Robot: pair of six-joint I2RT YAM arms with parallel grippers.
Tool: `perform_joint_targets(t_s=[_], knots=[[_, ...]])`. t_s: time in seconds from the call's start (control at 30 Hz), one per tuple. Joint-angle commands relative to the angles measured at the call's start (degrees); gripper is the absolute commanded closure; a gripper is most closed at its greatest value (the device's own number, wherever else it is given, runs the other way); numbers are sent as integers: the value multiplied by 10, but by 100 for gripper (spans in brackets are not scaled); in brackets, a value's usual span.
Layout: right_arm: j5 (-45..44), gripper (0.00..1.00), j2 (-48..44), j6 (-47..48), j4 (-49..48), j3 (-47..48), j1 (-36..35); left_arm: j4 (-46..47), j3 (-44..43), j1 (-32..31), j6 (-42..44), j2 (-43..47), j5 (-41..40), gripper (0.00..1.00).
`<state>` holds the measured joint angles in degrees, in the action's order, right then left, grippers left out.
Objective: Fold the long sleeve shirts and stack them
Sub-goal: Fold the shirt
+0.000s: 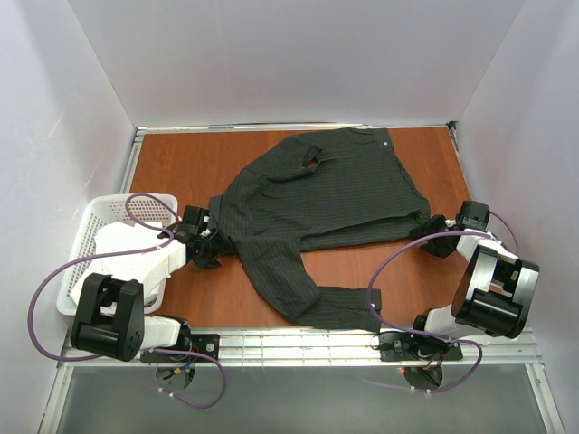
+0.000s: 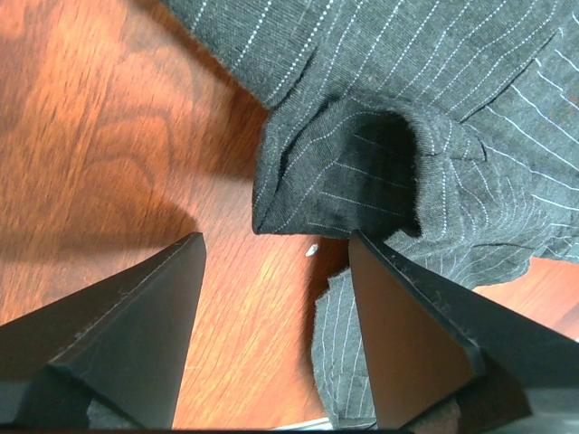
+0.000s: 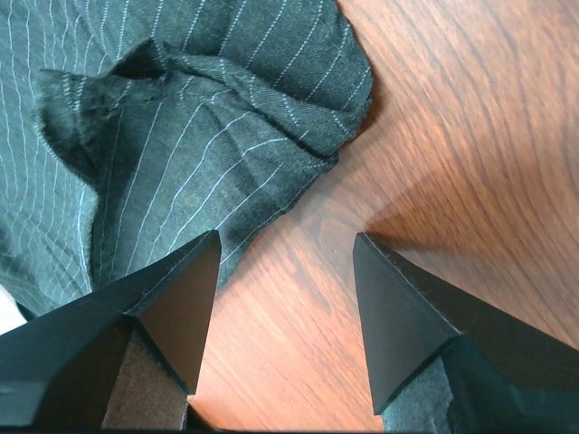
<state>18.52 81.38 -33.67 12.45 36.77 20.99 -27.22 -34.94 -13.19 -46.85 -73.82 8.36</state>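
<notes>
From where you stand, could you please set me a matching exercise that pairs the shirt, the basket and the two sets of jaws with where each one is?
Column one:
1. shirt
2. white basket
3. left jaws
4. right jaws

Column two:
A. open, at the shirt's right edge
B. spread over the middle of the table
C. at the table's left edge
D. open, at the shirt's left edge

Pairs: 1-B; 2-C; 3-D; 4-A
</notes>
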Motion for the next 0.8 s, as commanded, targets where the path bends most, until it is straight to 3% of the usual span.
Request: perform_joint_targets(t_s=[0.0, 0.47, 0.63, 0.7, 0.77], knots=[[16, 44, 7, -22, -54, -13, 4, 14, 13, 4, -8, 4, -9, 40], [-1, 45, 41, -35, -97, -35, 4, 59, 12, 4, -25, -35, -6, 53], [-21, 51, 57, -37, -103, -37, 5, 66, 8, 4, -33, -50, -10, 66], [-28, 57, 66, -33, -107, -36, 5, 68, 7, 4, -36, -55, -12, 71], [-36, 65, 71, -25, -109, -34, 6, 68, 2, 4, -34, -62, -19, 83]])
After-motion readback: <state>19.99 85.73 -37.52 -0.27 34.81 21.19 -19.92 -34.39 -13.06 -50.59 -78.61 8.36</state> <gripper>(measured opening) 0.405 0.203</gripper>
